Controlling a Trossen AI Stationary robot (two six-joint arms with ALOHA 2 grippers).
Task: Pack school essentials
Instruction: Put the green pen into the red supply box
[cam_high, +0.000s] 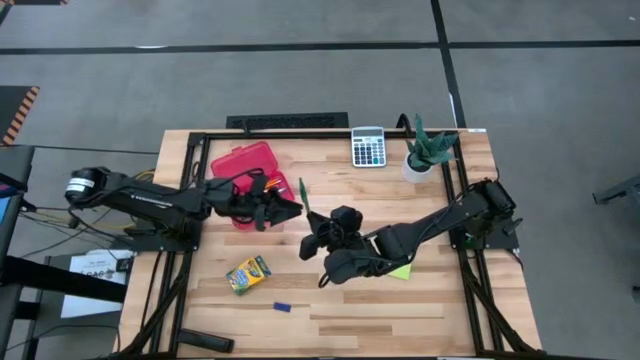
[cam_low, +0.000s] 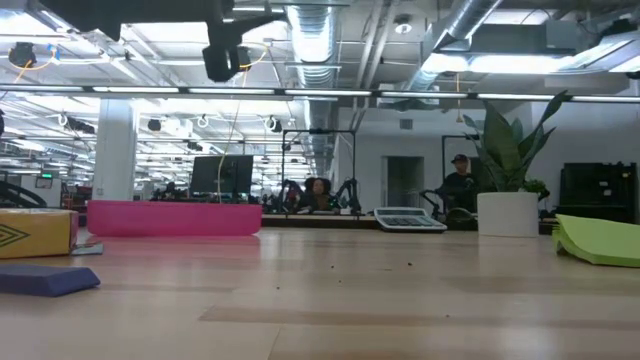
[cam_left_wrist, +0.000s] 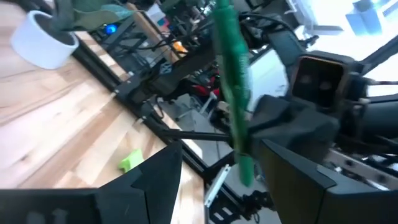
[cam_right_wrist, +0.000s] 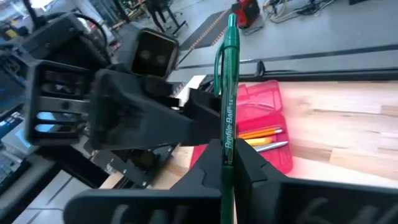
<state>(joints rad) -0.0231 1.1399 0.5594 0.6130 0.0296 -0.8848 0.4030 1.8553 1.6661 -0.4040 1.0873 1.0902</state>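
A green pen (cam_right_wrist: 230, 81) stands upright above the table's middle, with my right gripper (cam_right_wrist: 227, 155) shut on it; in the high view this gripper (cam_high: 312, 238) reaches in from the right. My left gripper (cam_left_wrist: 217, 168) faces it from the left, open. Its fingers stand just short of the pen (cam_left_wrist: 233, 87) without touching it. Behind it the red case (cam_high: 250, 180) lies open with orange pencils (cam_right_wrist: 264, 132) inside. The crayon box (cam_high: 248, 273), the blue eraser (cam_high: 282, 307) and the lime sticky-note pad (cam_high: 401, 270) lie on the table. My right gripper pinches the pen's barrel (cam_right_wrist: 228, 134), just below its printed lettering, between its two fingers. The fingers come roughly level from the table's right and lie across the pen. The pen stands upright, most of its length above the fingers, lifted clear of the table.
A grey calculator (cam_high: 368, 146) and a potted plant (cam_high: 428, 152) stand at the far edge. The black frame rails (cam_high: 190, 160) run along the table's left and right sides. Bare wood shows along the near edge, right of the eraser.
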